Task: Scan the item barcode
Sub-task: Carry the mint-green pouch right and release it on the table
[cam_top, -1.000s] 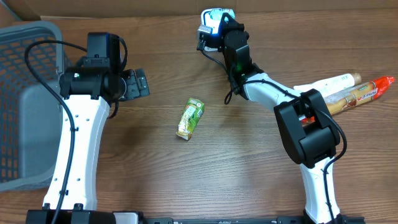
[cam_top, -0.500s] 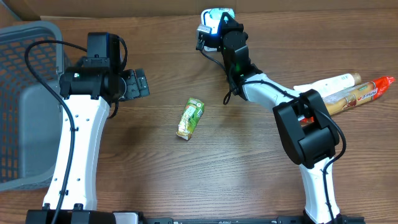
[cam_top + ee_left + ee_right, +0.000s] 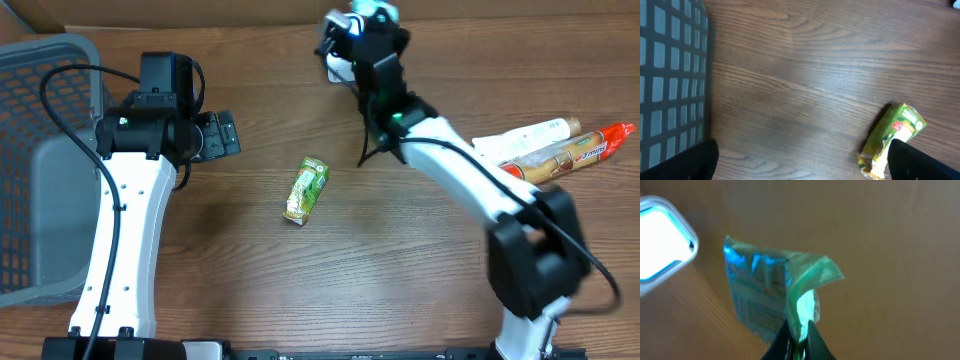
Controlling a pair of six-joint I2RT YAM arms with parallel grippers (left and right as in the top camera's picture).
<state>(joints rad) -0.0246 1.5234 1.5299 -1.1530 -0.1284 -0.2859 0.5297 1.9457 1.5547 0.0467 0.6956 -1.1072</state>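
A: What is blurring?
B: The right arm is smearing in the overhead view; the packet is showing print too blurred to read.
A: And what is getting cut off?
B: The basket is running off the left edge; the right finger is covering one corner of the carton.

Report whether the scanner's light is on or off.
On. In the right wrist view the scanner glows bright blue-white, tinting the packet pinched in the right end effector.
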